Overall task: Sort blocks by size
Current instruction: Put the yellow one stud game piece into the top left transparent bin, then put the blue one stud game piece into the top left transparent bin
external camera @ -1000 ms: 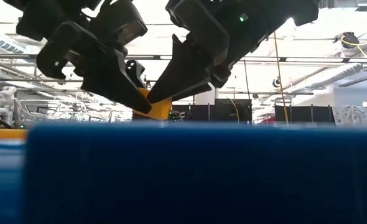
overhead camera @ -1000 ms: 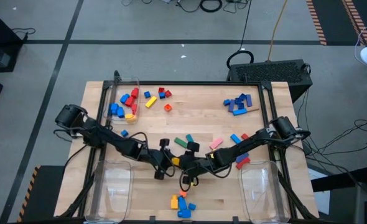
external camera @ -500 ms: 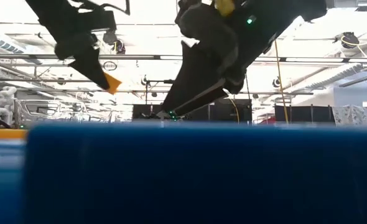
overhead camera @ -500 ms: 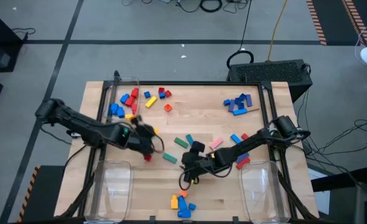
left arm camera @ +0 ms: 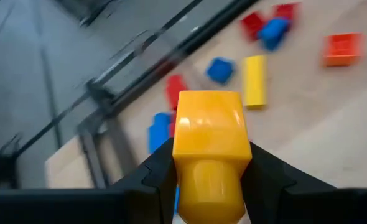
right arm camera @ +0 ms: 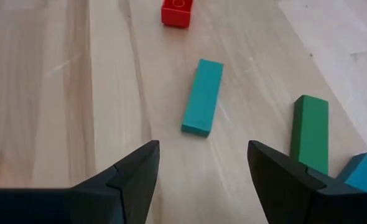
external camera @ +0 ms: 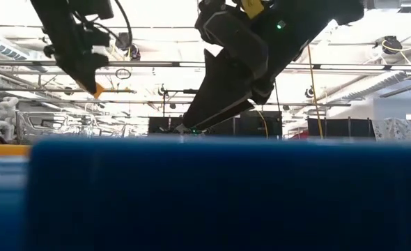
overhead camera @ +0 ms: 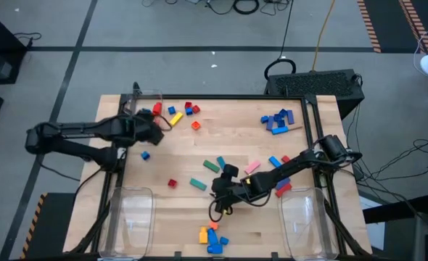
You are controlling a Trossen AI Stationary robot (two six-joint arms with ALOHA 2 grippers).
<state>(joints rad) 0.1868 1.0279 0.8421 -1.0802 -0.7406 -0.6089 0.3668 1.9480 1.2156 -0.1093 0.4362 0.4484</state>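
Between the left tool's point(left arm camera: 209, 186) clamped fingers sits a glossy orange-yellow block point(left arm camera: 208, 134); right tool point(right arm camera: 202, 177) gapes apart.

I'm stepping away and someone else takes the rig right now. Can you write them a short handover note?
Left gripper: shut on a yellow block, carried above the pile of blocks at the table's far left corner.
Right gripper: open, empty, low over mid-table, facing a teal bar with a green bar nearby.
Done: piles at far left, far right and near edge.
Left: release the yellow block; the loose mid-table blocks, including a small red block, are unsorted. Clear bin at near left looks empty.
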